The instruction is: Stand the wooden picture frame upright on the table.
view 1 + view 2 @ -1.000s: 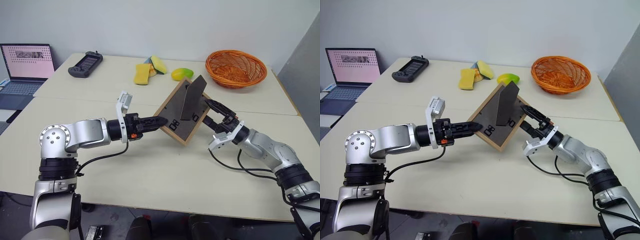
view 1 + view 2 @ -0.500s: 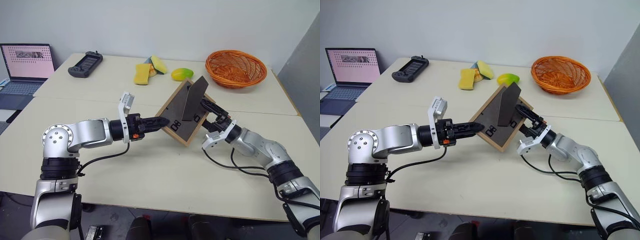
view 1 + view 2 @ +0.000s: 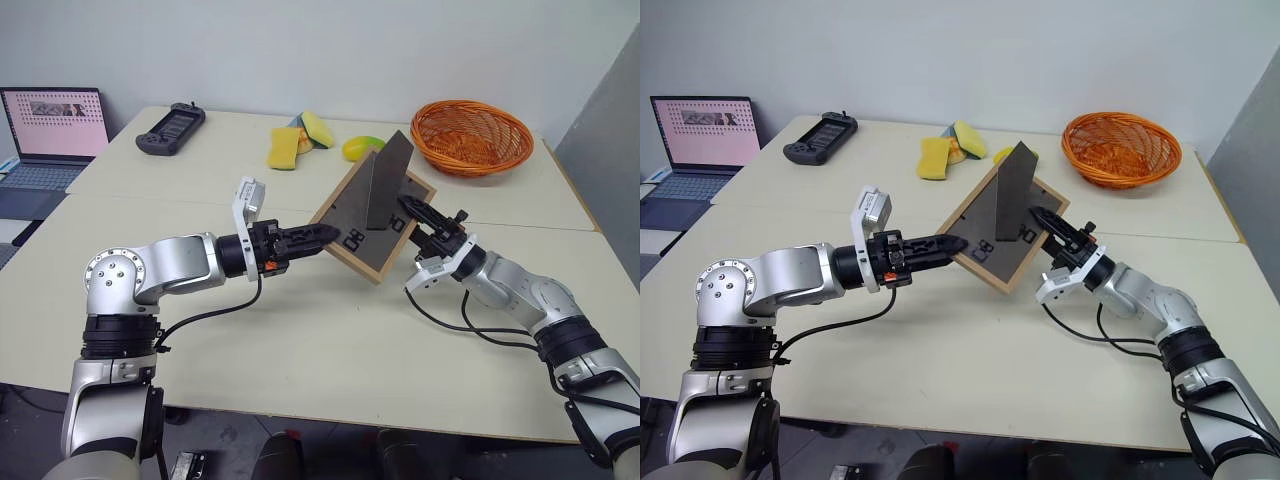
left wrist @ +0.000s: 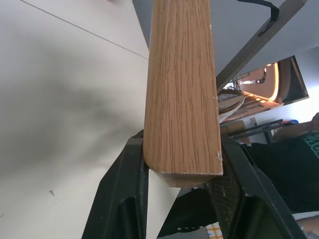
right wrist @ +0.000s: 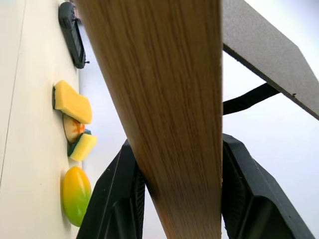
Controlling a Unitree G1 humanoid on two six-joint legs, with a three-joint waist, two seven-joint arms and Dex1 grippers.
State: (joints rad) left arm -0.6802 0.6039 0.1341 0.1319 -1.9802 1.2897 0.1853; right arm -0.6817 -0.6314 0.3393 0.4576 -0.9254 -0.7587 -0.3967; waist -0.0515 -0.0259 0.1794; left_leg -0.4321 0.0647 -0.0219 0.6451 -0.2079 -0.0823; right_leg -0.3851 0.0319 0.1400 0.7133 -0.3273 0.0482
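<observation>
We see the wooden picture frame (image 3: 368, 218) held tilted above the table (image 3: 300, 340), its dark back toward us and the stand flap (image 3: 385, 183) folded out. The left gripper (image 3: 322, 234) reaches in level from the left, its fingers (image 4: 130, 199) clamped on the frame's edge. The right gripper (image 3: 412, 209) angles upward from the right — both fingers (image 5: 249, 199) flank the opposite wooden edge, pinching it.

Picture side turned away
The wooden picture frame (image 3: 362, 222) shows its dark back; the laptop (image 3: 48, 135) is cropped.
</observation>
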